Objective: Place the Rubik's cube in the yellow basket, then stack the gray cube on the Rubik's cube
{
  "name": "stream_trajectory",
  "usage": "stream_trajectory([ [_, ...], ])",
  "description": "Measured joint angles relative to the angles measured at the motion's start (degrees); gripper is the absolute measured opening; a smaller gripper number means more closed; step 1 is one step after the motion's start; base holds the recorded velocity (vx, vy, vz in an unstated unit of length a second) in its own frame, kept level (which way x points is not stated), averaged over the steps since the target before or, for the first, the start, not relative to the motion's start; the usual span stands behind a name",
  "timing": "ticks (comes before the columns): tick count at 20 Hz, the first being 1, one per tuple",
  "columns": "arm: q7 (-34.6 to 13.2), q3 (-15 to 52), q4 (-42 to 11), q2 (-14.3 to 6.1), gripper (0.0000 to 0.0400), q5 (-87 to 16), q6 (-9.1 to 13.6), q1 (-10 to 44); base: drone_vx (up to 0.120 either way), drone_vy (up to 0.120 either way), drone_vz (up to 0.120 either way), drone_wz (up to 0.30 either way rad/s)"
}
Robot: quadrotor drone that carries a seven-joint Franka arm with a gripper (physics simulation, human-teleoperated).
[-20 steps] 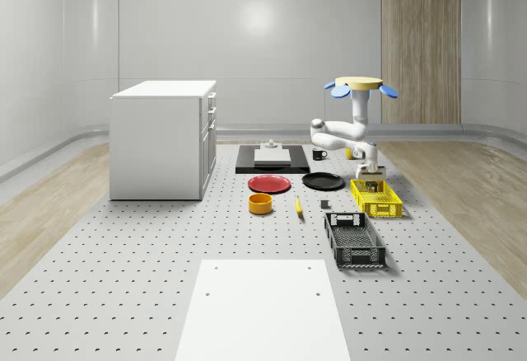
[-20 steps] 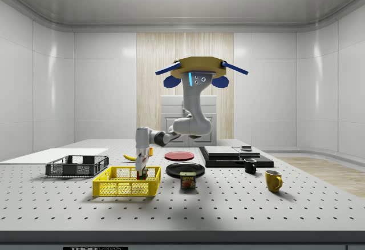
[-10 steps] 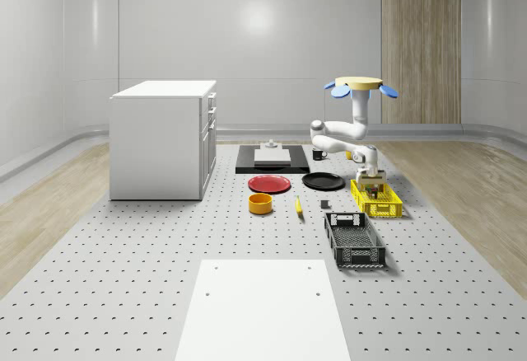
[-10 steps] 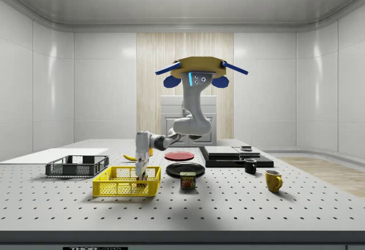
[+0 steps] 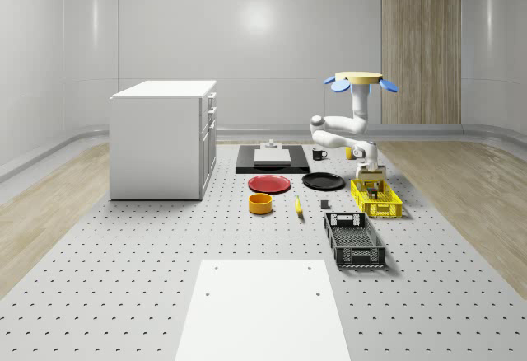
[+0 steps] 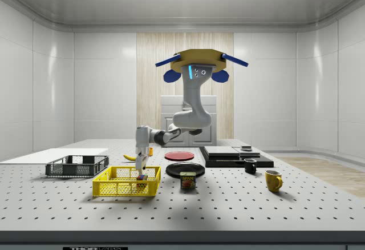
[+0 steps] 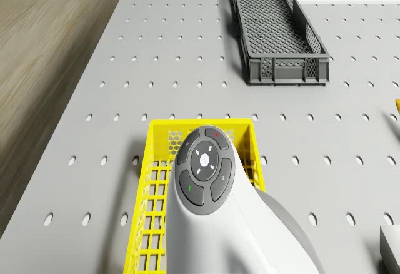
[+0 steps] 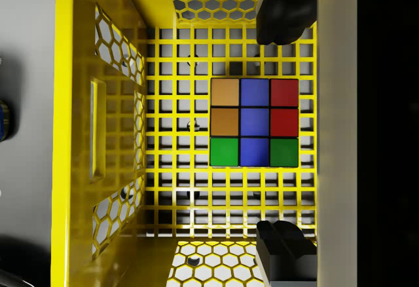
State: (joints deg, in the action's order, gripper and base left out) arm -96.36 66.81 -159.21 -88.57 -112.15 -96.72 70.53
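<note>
rubik's cube point(image 8: 254, 122) sits free on the yellow basket point(image 8: 78, 103) floor at centre frame, gripper point(image 8: 283, 130) spread wide above it, drone point(image 6: 194, 65) hovering upper centre over the bench point(image 6: 239, 204): first step looks done, next fetch the gray cube.

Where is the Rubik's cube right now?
The Rubik's cube lies on the floor of the yellow basket, between the open fingers of the hand just above it; the drone hovers nearby.
</note>
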Motion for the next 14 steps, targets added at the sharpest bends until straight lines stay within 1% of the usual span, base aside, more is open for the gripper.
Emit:
stream_trajectory([
  [6,0.1,-0.11,0.0,0.34,0.0399,-0.24,0.3,-0.13,0.113,-0.12,0.12,0.0],
  [12,0.19,-0.16,-0.02,0.65,0.04,-0.4,0.59,-0.26,0.0,-0.12,0.0,0.0],
  [14,0.23,-0.17,-0.02,0.75,0.04,-0.44,0.68,-0.31,0.12,-0.12,0.0,0.0],
])
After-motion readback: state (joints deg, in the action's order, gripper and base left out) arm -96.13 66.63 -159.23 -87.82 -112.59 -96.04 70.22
